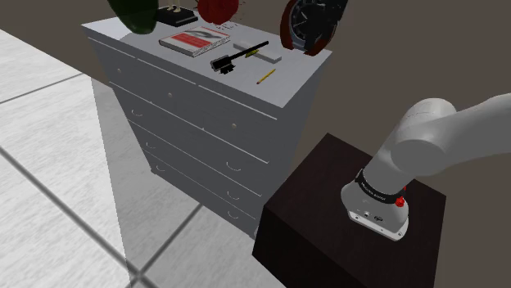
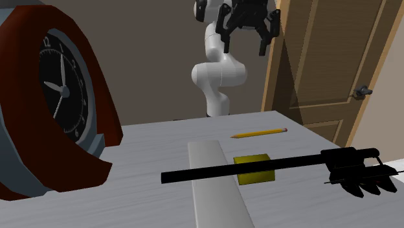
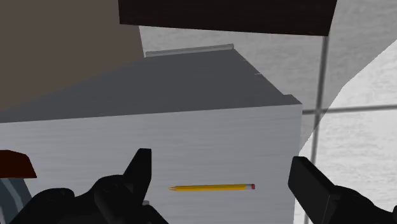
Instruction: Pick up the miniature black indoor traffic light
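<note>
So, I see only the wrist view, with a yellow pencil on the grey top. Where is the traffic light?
Observer: The traffic light lies farther from the stand than the pencil.
Operator: Is it upright?
Observer: No, on its side, its pole across a yellow block.
Operator: And the gripper's height?
Observer: The gripper hangs well above the dresser top.

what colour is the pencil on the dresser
The pencil is yellow with a red end, clearest in the wrist view.
</note>
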`<action>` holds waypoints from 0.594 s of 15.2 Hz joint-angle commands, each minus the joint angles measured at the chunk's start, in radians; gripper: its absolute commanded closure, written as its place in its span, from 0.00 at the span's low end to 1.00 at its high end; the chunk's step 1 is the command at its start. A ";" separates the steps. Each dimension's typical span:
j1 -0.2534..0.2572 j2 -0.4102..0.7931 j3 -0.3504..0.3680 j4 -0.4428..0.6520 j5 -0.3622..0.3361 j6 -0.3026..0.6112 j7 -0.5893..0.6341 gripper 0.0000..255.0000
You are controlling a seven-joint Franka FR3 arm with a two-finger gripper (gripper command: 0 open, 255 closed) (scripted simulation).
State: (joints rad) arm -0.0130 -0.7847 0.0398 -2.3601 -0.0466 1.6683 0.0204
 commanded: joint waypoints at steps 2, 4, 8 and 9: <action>-0.010 0.059 0.013 0.039 0.003 -0.001 0.033 0.00; -0.032 0.177 0.036 0.121 0.005 -0.010 0.098 0.00; -0.072 0.407 0.071 0.302 0.000 -0.051 0.227 0.00; -0.080 0.464 0.077 0.350 -0.003 -0.065 0.259 0.00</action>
State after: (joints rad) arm -0.0820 -0.3838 0.1123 -2.0664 -0.0454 1.6214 0.2478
